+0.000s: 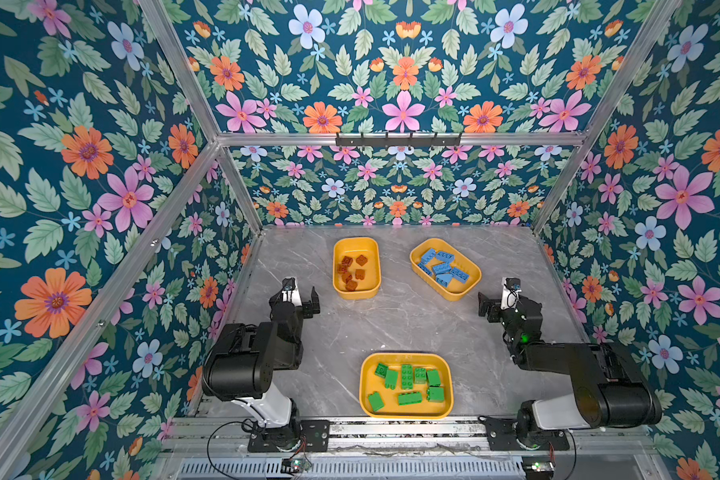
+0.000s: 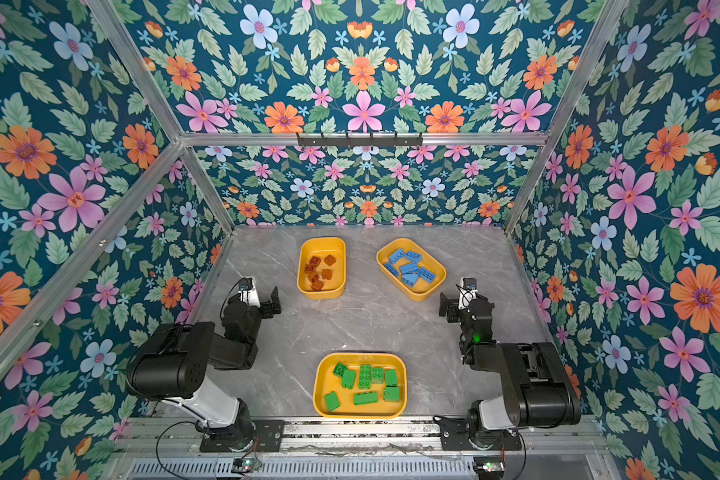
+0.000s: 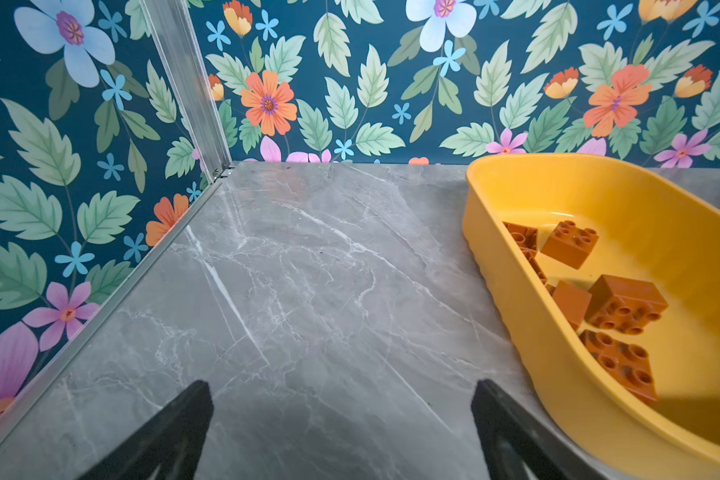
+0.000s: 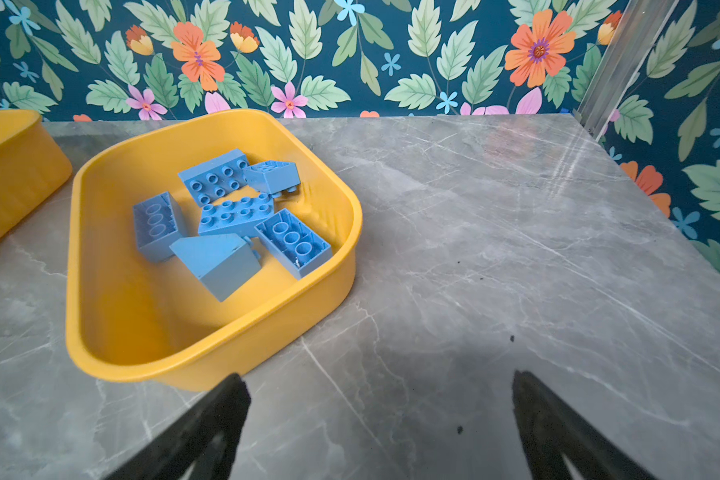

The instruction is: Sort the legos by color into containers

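Note:
Three yellow-orange containers sit on the grey marble table in both top views. The far left container (image 1: 356, 245) holds several reddish-brown legos (image 1: 352, 270); the far right container (image 1: 447, 296) holds several blue legos (image 1: 443, 268); the near container (image 1: 364, 384) holds several green legos (image 1: 408, 380). My left gripper (image 1: 302, 297) hovers open beside the brown container (image 3: 516, 299), with only bare table between its fingers (image 3: 341, 386). My right gripper (image 1: 497, 299) stands open just right of the blue container (image 4: 208, 353), nothing between its fingers (image 4: 379, 376). No lego lies loose on the table.
Floral walls with aluminium posts (image 1: 242, 187) close in the table on the left, back and right. A metal rail (image 1: 391, 428) with both arm bases runs along the front edge. The brown container's corner (image 4: 13, 166) shows in the right wrist view.

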`<state>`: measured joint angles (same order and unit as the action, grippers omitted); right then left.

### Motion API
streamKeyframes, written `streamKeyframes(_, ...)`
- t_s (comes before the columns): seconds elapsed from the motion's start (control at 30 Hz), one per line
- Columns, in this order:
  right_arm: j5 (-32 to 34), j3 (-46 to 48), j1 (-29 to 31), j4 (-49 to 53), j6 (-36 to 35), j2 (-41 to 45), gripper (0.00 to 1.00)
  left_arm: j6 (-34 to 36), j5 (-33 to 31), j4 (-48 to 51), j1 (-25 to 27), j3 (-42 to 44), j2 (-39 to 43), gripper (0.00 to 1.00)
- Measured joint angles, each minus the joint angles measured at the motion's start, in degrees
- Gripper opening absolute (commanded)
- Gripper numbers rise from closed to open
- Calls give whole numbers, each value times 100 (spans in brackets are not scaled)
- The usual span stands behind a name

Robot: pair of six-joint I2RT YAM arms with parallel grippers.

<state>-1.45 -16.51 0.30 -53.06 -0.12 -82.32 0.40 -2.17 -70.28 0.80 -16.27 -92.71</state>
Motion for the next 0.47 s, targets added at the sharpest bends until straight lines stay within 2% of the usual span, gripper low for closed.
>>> streamKeyframes(0.47, 308, -109, -63, 267, 212, -13, 99, -22, -221, -2, 2, -11, -2, 100)
